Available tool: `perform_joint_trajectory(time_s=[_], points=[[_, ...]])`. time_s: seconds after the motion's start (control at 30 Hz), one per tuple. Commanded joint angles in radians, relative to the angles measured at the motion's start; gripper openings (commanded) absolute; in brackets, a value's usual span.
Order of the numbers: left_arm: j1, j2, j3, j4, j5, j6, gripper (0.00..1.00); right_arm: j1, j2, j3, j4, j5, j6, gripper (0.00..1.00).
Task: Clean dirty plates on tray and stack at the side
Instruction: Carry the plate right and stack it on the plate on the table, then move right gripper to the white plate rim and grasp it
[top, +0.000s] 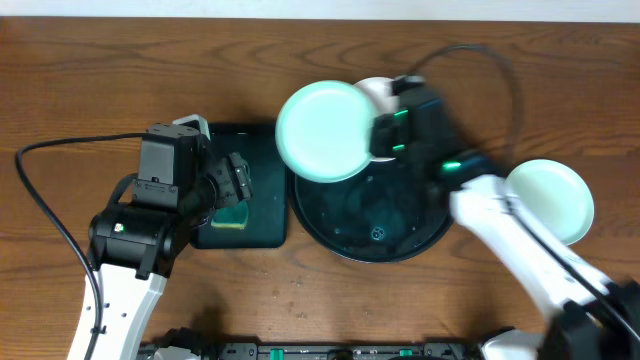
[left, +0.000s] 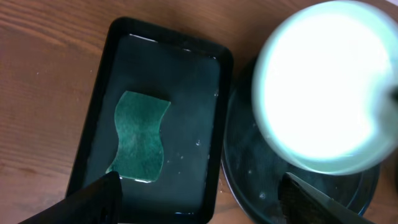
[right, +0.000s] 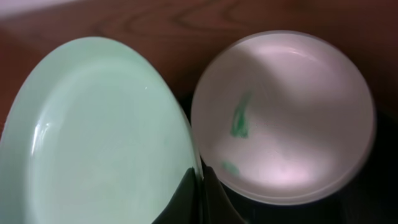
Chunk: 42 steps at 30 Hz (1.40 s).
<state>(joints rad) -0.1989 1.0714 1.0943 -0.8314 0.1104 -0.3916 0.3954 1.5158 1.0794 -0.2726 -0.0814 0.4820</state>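
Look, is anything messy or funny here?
Yes. The far plate at the round tray's far rim has green smears in its middle, so it looks dirty. The held plate in the right gripper looks clean.

Even, fairly bright light from above falls on the wood surface (top: 60, 70), with only soft shadows. In the left wrist view the lifted plate (left: 323, 87) is overexposed to white glare, its rim blurred. The right wrist view is dimmer and soft; a shadow crosses the smeared plate (right: 286, 112)
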Motion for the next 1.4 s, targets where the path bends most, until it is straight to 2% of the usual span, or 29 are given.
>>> perform_joint_trajectory(time_s=[0.0,0.17,0.33,0.5,0.63,0.9,1.1,1.13,1.17,1.2,1.3,1.37], points=[[0.002,0.001,0.017,-0.001,0.010,0.006,0.81,-0.199,-0.138,0.013,-0.089,-0.327,0.127,0.01],[0.002,0.001,0.017,-0.001,0.010,0.006,0.81,-0.545,-0.260,0.013,-0.372,-0.331,0.123,0.01],[0.002,0.001,0.017,-0.001,0.010,0.006,0.81,-0.898,-0.281,0.011,-0.630,-0.212,0.081,0.01],[0.002,0.001,0.017,-0.001,0.010,0.006,0.81,-1.151,-0.254,-0.008,-0.735,-0.025,0.036,0.01],[0.002,0.001,0.017,-0.001,0.010,0.006,0.81,-1.280,-0.231,-0.051,-0.722,0.024,0.038,0.01],[0.002,0.001,0.017,-0.001,0.010,0.006,0.81,-1.310,-0.130,-0.079,-0.679,0.039,0.041,0.01],[0.002,0.001,0.017,-0.001,0.010,0.006,0.81,-1.269,-0.091,-0.079,-0.600,-0.010,-0.050,0.03],[0.002,0.001,0.017,-0.001,0.010,0.006,0.81,-1.257,-0.091,-0.079,-0.578,-0.044,-0.088,0.09],[0.002,0.001,0.017,-0.001,0.010,0.006,0.81,-1.241,-0.091,-0.079,-0.551,-0.100,-0.137,0.27],[0.002,0.001,0.017,-0.001,0.010,0.006,0.81,-1.227,-0.091,-0.079,-0.533,-0.161,-0.174,0.36],[0.002,0.001,0.017,-0.001,0.010,0.006,0.81,-1.181,-0.099,-0.079,-0.502,-0.363,-0.230,0.54],[0.002,0.001,0.017,-0.001,0.010,0.006,0.81,-1.138,-0.115,-0.079,-0.480,-0.458,-0.229,0.53]])
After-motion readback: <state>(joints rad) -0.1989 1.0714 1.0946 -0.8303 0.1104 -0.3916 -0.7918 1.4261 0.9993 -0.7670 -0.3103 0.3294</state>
